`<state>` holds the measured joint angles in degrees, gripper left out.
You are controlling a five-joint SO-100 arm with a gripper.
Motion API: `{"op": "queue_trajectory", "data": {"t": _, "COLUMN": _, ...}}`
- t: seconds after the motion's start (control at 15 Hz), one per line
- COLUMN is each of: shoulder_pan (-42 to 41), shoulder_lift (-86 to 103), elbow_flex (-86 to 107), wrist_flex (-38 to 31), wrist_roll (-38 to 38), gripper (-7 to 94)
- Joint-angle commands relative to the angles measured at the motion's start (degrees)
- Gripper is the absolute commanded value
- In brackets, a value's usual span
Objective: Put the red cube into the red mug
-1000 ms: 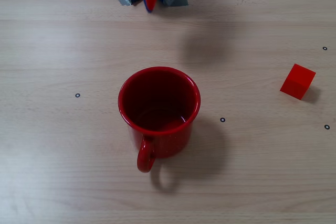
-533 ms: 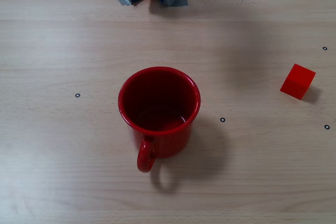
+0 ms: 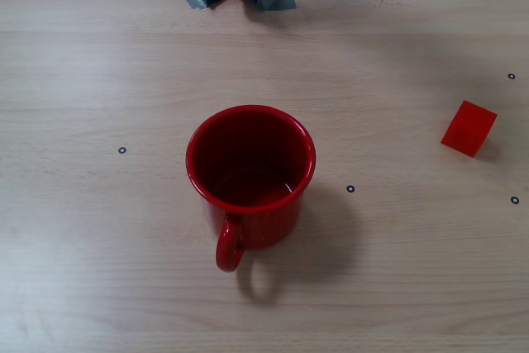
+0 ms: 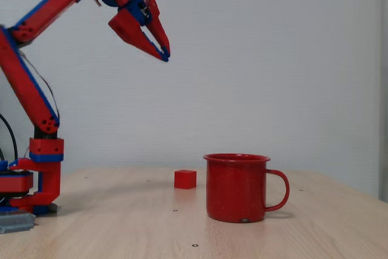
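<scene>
Gripper point(image 4: 162, 50) raised high at left in side fixed view, fingers together at tips, clenched, holding nothing. Red cube point(image 3: 468, 128) on table point(image 3: 99, 270), well right of red mug point(image 3: 250, 175) in overhead fixed view; mug upright, handle toward near edge.

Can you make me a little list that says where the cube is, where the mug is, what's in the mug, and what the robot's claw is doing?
cube: red cube sits on the wooden table, far right in the overhead fixed view, apart from the mug
mug: red mug stands upright mid-table, handle toward the bottom edge of that view
inside mug: empty
claw: claw is high in the air, tips pointing down, shut, holding nothing
cube in mug yet: no
</scene>
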<state>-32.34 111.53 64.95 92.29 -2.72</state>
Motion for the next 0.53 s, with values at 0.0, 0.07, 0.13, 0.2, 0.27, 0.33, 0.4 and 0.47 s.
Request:
{"op": "queue_trajectory", "data": {"t": 0.0, "shoulder_pan": -5.9, "shoulder_lift": -7.5, "elbow_flex": -11.3, "wrist_flex": 4.6, "wrist_roll": 0.3, "gripper": 0}}
{"op": "queue_trajectory", "data": {"t": 0.07, "shoulder_pan": -7.8, "shoulder_lift": -13.6, "elbow_flex": -17.1, "wrist_flex": 6.4, "wrist_roll": 0.6, "gripper": 0}}
{"op": "queue_trajectory", "data": {"t": 0.13, "shoulder_pan": -9.1, "shoulder_lift": -20.4, "elbow_flex": -23.6, "wrist_flex": 7.4, "wrist_roll": 0.6, "gripper": 0}}
{"op": "queue_trajectory", "data": {"t": 0.2, "shoulder_pan": -10.5, "shoulder_lift": -27.2, "elbow_flex": -29.9, "wrist_flex": 7.9, "wrist_roll": -0.3, "gripper": 0}}
{"op": "queue_trajectory", "data": {"t": 0.27, "shoulder_pan": -11.9, "shoulder_lift": -33.3, "elbow_flex": -35.5, "wrist_flex": 8.0, "wrist_roll": -1.1, "gripper": 0}}
{"op": "queue_trajectory", "data": {"t": 0.33, "shoulder_pan": -13.2, "shoulder_lift": -39.2, "elbow_flex": -40.9, "wrist_flex": 8.5, "wrist_roll": -1.3, "gripper": 0}}
{"op": "queue_trajectory", "data": {"t": 0.4, "shoulder_pan": -14.2, "shoulder_lift": -44.9, "elbow_flex": -45.4, "wrist_flex": 9.6, "wrist_roll": -1.1, "gripper": 0}}
{"op": "queue_trajectory", "data": {"t": 0.47, "shoulder_pan": -14.6, "shoulder_lift": -50.4, "elbow_flex": -48.5, "wrist_flex": 10.5, "wrist_roll": -1.0, "gripper": 0}}
